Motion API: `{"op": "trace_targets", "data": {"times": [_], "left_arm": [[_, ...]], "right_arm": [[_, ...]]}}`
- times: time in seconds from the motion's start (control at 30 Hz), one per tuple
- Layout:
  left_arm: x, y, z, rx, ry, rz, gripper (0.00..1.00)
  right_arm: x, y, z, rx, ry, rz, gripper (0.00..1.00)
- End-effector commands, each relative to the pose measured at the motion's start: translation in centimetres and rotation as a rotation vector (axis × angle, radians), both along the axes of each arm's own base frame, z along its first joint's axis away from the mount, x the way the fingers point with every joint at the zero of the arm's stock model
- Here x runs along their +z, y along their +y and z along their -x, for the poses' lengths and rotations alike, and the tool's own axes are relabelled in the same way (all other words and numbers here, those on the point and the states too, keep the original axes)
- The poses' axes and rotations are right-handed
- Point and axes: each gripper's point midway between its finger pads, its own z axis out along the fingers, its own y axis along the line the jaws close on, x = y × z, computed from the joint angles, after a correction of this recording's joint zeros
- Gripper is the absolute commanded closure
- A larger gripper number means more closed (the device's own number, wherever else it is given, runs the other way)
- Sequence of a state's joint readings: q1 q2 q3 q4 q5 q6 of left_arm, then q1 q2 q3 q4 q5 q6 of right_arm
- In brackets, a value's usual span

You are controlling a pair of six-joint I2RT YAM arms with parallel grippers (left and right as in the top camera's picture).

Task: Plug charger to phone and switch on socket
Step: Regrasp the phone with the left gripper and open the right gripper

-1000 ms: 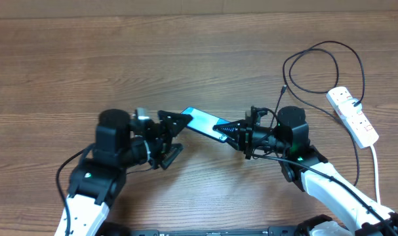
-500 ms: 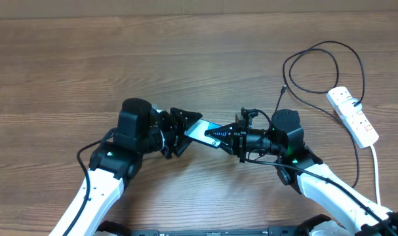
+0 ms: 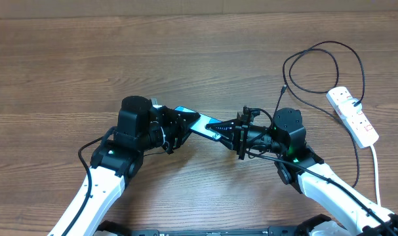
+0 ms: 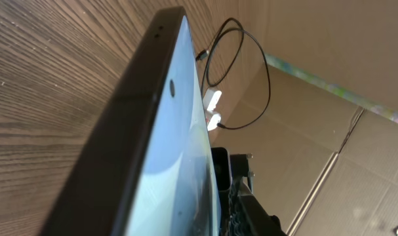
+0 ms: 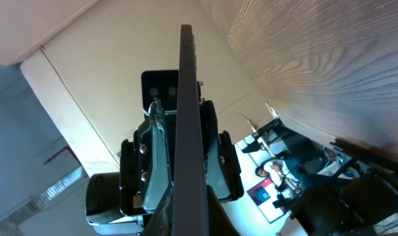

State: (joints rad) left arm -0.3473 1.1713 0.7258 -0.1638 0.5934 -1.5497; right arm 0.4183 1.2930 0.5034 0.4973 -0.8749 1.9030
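The phone (image 3: 203, 122), slim with a light blue screen, is held above the table between both arms. My right gripper (image 3: 221, 131) is shut on its right end. At the left end, my left gripper (image 3: 181, 124) is closing on it. The right wrist view shows the phone (image 5: 187, 118) edge-on, with the left gripper's fingers (image 5: 157, 172) closing in on both faces. In the left wrist view the phone's screen (image 4: 176, 147) slants through the middle of the frame. The charger (image 3: 324, 44), a thin black cable, loops at the back right, and its plug tip (image 3: 283, 87) lies free on the table. The socket (image 3: 353, 116) lies at the right edge.
The socket's thick white cord (image 3: 376, 167) runs down the right side toward the front edge. A cardboard wall (image 4: 317, 59) stands behind the table. The charger loop (image 4: 254, 59) and the socket (image 4: 213, 99) show far off in the left wrist view.
My left arm swung right to the phone and its jaws are closing on the phone's left end. The right gripper kept its hold, and the phone shifted slightly.
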Motion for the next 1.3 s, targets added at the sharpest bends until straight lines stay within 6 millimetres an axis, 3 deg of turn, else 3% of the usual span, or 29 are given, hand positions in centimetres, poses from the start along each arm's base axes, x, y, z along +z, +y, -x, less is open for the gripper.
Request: {"op": "trace_targets", "data": {"times": [0.0, 0.2, 0.6, 0.87, 1.03, 1.17, 1.2, 1.27], "left_arm": [[0.8, -0.4, -0.2, -0.012, -0.038, 0.009, 0.82], [1.2, -0.4, -0.5, 0.009, -0.027, 0.035, 0.92], [1.1, -0.4, -0.5, 0.079, 0.088, 0.102, 0.96], [0.9, -0.2, -0.7, 0.091, 0.084, 0.086, 0.96], [0.4, 0.6, -1.2, 0.066, 0.030, 0.041, 0.96], [-0.6, 1.8, -1.7, -0.004, 0.012, 0.037, 0.96], [-0.9, 2.1, -1.8, -0.032, 0.009, 0.047, 0.96], [-1.5, 2.9, -1.8, -0.105, 0.001, 0.085, 0.96]], "right_arm": [[0.9, 0.3, 0.2, 0.011, 0.013, -0.019, 0.96], [0.9, 0.2, 0.1, 0.004, 0.012, -0.018, 0.96], [0.9, 0.2, 0.1, 0.001, 0.012, -0.017, 0.96], [0.9, 0.2, 0.1, 0.005, 0.012, -0.018, 0.79], [0.9, 0.3, 0.2, 0.007, 0.001, -0.015, 0.55], [0.8, 0.2, 0.2, 0.023, -0.107, 0.016, 0.43], [0.7, 0.2, 0.2, 0.028, -0.130, 0.025, 0.38], [0.3, 0.2, 0.2, 0.035, -0.195, 0.055, 0.18]]}}
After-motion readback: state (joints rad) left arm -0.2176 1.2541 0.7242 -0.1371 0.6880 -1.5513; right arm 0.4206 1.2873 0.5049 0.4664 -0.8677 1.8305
